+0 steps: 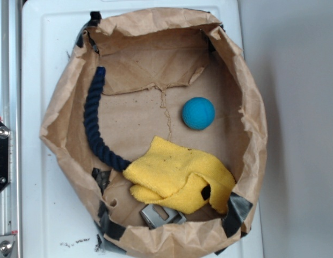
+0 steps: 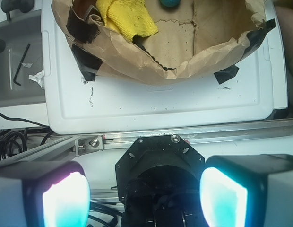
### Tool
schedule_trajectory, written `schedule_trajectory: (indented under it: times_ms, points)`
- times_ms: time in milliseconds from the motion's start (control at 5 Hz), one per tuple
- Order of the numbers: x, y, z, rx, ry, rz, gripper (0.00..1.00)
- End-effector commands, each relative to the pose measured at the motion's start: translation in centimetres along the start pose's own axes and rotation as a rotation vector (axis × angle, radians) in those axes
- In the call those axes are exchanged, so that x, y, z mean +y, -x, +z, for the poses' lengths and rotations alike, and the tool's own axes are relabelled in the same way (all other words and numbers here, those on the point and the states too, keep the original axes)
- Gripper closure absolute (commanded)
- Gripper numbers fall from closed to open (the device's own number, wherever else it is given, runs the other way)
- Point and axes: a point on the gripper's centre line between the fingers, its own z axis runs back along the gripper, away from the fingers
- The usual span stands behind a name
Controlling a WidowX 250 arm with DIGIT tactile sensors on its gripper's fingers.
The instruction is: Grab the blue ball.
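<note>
I see the blue ball [image 1: 198,113] lying on the brown paper bag's [image 1: 156,59] floor, near a yellow cloth [image 1: 177,174]. Bag sits on a white worktop [image 2: 175,104]. My pincer [image 2: 144,196] hangs open, empty, well apart from the ball.

No legible text, label, brand or number on anything in either view.

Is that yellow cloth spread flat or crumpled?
Crumpled: the yellow cloth lies folded over itself in the paper bag, its edges doubled up.
</note>
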Motion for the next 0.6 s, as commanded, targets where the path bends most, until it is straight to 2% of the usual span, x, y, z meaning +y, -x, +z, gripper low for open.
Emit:
schedule_trajectory:
  times_ms: [0,200,400]
  points:
    - [0.0,0.0,0.0,0.0,0.0,0.0,0.0]
    - [0.6,-4.9,-1.1,-0.023,-0.048,0.119,0.0]
    - [1.8,-8.1,-2.7,-0.056,-0.039,0.139,0.0]
